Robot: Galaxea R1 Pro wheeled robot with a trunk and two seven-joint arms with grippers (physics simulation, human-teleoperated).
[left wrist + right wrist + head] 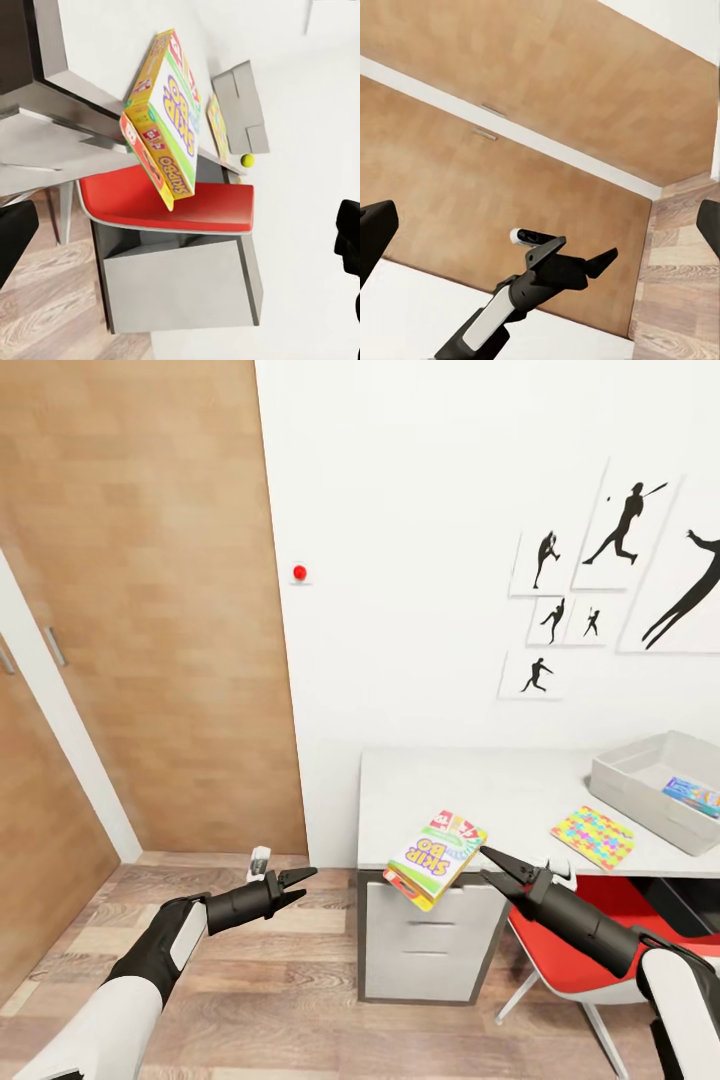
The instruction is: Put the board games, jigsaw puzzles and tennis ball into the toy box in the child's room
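Green-edged board game (436,857) is tilting at table (500,800) edge, beside right gripper (492,865), fingers apart, not clamping. Left gripper (298,882) is hovering, fingers apart, holding nothing.

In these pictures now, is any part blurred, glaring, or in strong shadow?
Head view: even soft light, no glare, sharp; the board game casts only a faint shadow on the table. Left wrist view: crisp, its edges hold dark blurred fingers. Right wrist view: sharp, flat lighting.

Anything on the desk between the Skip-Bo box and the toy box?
One thing: a jigsaw puzzle lies flat on the table, between the board game at its front edge and the toy box. It is low, so carrying over it looks feasible.
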